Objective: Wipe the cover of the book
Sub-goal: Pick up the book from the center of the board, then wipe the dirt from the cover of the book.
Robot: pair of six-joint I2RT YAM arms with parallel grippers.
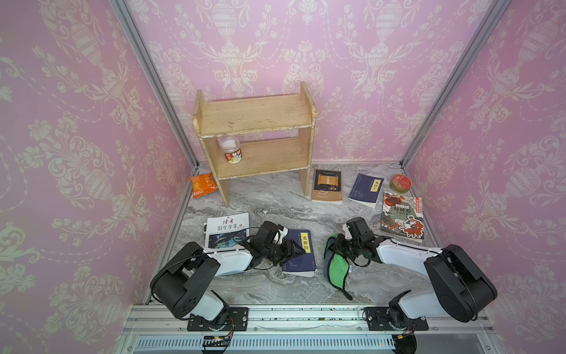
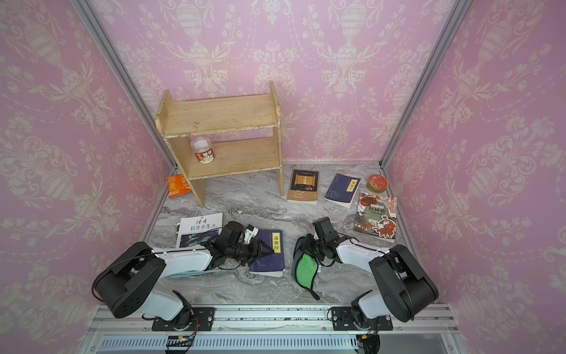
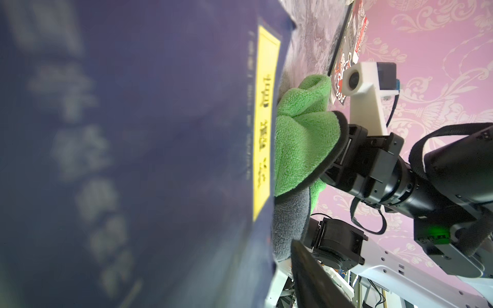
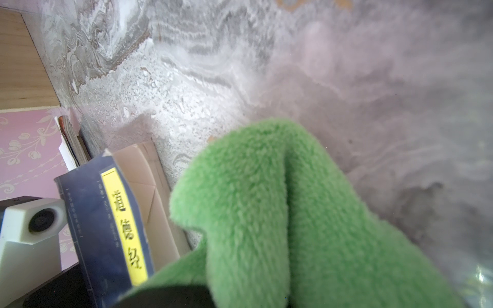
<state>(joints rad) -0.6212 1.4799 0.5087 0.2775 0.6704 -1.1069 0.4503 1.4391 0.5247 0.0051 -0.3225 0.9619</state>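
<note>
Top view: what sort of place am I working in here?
Probably a mock-up room booth, not a real home: pink wallpaper panels set in aluminium posts, a marble-look tabletop, and a small wooden bookshelf among loose books.

I log the book (image 1: 301, 263): navy cover with a yellow vertical title strip near its right edge, lying cover up on the tabletop at front centre, long edge pointing away from me. The cloth (image 1: 337, 265), green one face, grey the other, dark-trimmed, hangs bunched from the right tool (image 1: 335, 245) just beside the book's right edge, its lower end trailing on the tabletop.
</note>
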